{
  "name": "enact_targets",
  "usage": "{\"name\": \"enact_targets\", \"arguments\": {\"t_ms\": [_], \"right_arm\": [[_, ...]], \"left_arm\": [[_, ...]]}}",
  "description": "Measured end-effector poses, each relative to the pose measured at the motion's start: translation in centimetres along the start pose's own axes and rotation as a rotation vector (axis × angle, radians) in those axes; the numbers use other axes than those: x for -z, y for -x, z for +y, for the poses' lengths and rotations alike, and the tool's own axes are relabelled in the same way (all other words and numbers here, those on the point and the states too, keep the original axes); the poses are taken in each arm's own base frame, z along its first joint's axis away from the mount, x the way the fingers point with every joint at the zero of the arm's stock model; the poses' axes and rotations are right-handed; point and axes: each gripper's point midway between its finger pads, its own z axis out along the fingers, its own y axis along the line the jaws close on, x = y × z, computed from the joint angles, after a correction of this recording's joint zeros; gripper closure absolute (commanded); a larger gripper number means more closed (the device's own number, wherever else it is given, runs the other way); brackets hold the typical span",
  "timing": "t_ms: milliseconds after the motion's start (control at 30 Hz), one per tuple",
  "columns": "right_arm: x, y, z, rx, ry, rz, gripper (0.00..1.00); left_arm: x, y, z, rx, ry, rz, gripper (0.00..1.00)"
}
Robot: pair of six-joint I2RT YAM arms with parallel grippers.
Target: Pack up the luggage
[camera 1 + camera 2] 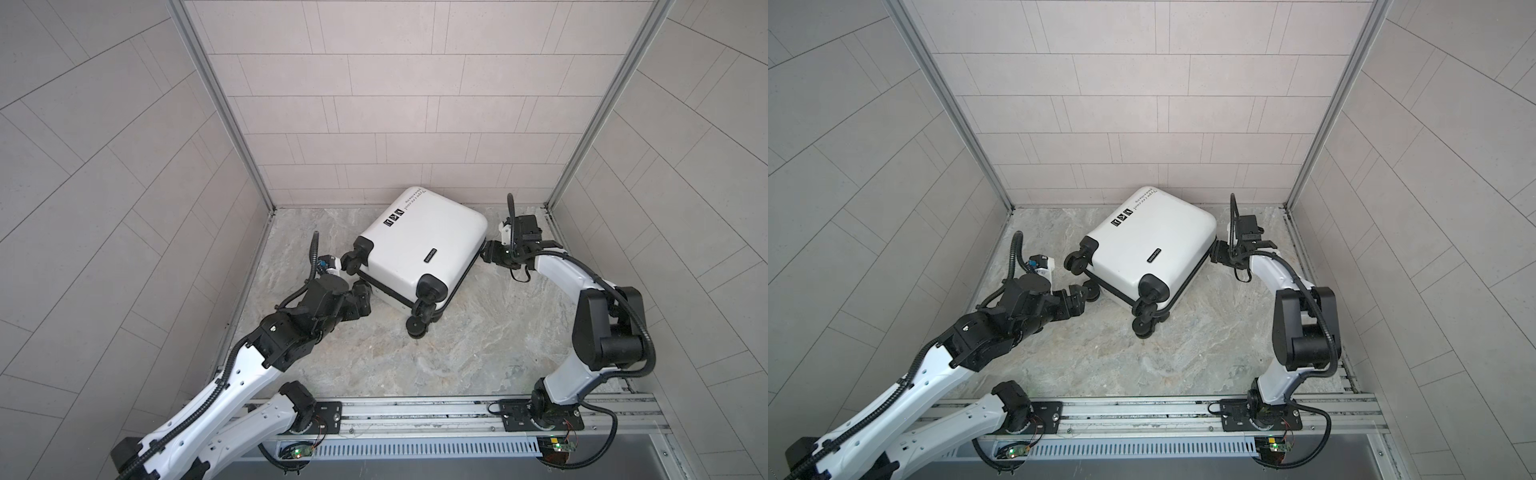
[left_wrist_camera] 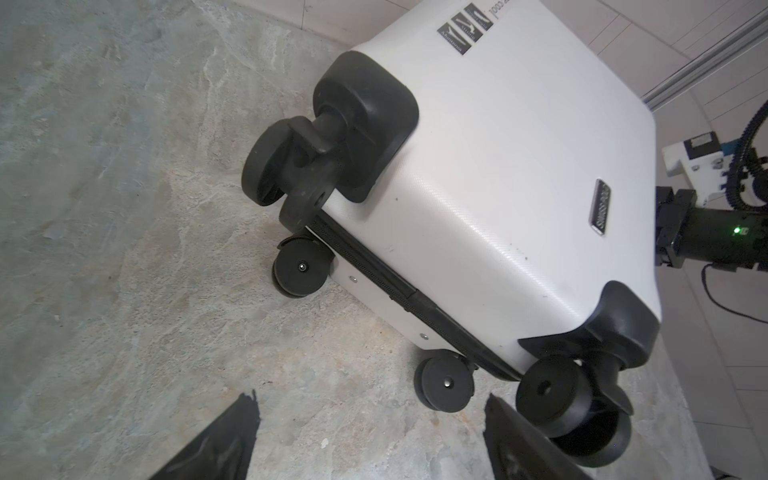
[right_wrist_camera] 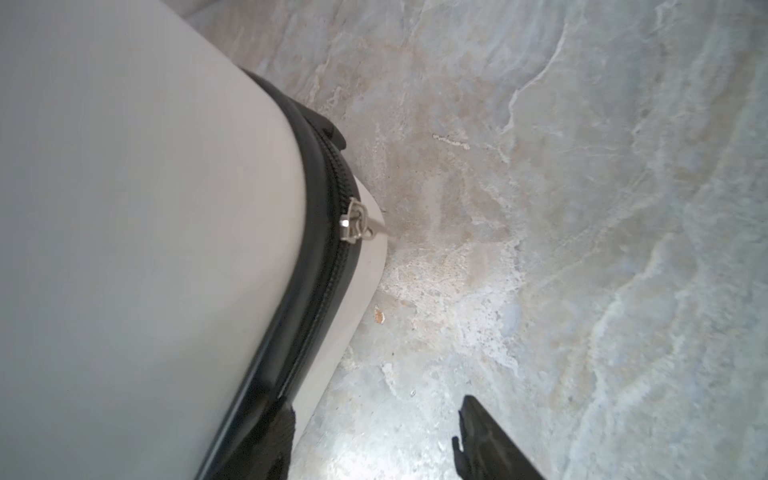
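The closed small white hard-shell suitcase [image 1: 419, 249] lies on the marbled grey floor [image 1: 478, 340] between both grippers. The left gripper [image 2: 370, 399] has its jaws apart and empty, with a black wheel [image 2: 446, 384] just ahead of them. The right gripper [image 3: 378, 405] has its jaws apart too, with the black zipper band [image 3: 328, 257] beside one finger.

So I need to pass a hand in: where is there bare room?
Bare: the marbled floor between the wheels of the luggage and the front rail. Crowded: left gripper at the wheels, right gripper at the luggage's opposite end.
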Motion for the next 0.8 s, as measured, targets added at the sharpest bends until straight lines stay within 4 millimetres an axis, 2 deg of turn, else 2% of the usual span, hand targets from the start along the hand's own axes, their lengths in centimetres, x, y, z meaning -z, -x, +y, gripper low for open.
{"name": "enact_targets", "arguments": {"t_ms": [200,333,400,567,800], "right_arm": [[4.0,3.3,1.4,-0.023,0.058,-0.137,0.23],[5.0,5.9,2.9,-0.035,0.116,-0.187,0.22],[5.0,7.9,4.0,-0.034,0.153,-0.209,0.22],[2.8,11.2,5.1,-0.046,0.198,-0.213,0.22],[-2.6,13.4,6.1,-0.072,0.285,-0.140,0.22]], "left_arm": [[-1.3,0.6,-2.1,0.061,-0.074,0.001,0.08],[-2.4,0.9,-3.0,0.079,-0.096,0.002,0.08],[-3.0,1.2,-3.2,0.093,-0.101,-0.002,0.08],[-4.2,2.1,-3.3,0.128,-0.109,-0.013,0.08],[-6.2,3.0,-2.4,0.188,-0.108,-0.016,0.08]]}}
